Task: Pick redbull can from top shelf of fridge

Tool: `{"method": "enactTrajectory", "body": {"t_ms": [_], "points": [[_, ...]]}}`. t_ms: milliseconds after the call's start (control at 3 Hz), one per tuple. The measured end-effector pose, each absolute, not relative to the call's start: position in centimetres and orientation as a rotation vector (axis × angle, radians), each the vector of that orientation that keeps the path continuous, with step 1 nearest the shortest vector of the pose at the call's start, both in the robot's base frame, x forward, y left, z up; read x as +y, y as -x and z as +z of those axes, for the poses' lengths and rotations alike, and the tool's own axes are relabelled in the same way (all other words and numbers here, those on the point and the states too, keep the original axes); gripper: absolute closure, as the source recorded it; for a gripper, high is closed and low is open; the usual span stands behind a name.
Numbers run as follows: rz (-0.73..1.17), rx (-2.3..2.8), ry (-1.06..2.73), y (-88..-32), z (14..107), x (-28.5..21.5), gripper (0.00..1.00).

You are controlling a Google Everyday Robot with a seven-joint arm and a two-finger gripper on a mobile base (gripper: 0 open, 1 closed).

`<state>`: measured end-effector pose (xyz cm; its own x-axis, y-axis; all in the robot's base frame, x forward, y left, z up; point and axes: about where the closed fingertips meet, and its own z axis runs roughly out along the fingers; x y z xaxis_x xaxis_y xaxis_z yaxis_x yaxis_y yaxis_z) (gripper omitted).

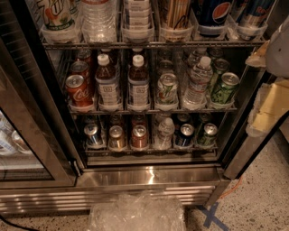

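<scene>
Fridge on speckled floor, redbull can on top shelf; tool at right edge, grip unclear

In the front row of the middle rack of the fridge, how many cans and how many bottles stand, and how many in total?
Cans: 3
Bottles: 3
Total: 6
The gripper is at the right edge, level with the middle rack.

Drinks on top shelf cropped above, redbull can too, gripper perhaps blurred shape at right
</scene>
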<state>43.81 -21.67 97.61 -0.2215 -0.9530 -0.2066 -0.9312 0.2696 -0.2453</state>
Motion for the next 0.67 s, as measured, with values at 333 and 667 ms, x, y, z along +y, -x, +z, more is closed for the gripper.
{"method": "enactTrajectory", "body": {"t_ms": [333, 667], "points": [[-0.098, 2.232, 1.724, -43.82, 97.62, -21.66, 0.0], [-0.104, 2.228, 1.683, -43.95, 98.02, -21.64, 0.0]]}}
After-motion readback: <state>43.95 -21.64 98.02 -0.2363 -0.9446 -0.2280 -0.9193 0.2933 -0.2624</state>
